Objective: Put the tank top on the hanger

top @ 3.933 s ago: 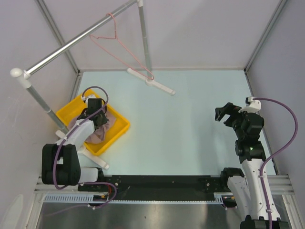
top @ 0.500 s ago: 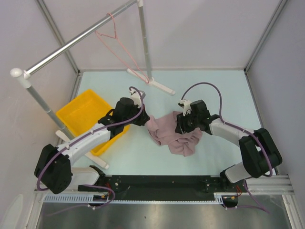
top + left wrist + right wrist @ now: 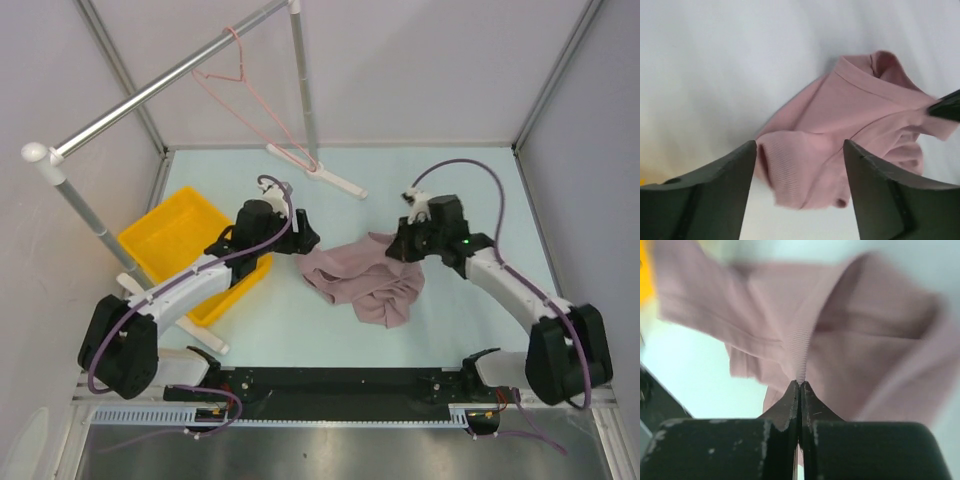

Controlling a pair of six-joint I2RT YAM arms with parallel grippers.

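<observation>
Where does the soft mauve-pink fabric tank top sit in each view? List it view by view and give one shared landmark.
Top external: the soft mauve-pink fabric tank top lies crumpled mid-table.
Left wrist: centre-right of the picture, beyond the open left gripper.
Right wrist: it fills the upper frame, with a ribbed edge pinched in the shut right gripper.
Shared landmark: the pale table under the fabric, seen in all three views.

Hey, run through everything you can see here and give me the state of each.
hanger: hanging bare on the rail.
tank top: crumpled, off the hanger.
left gripper: open, empty.
right gripper: shut on a tank top fold.
yellow bin: upright, partly hidden.
</observation>
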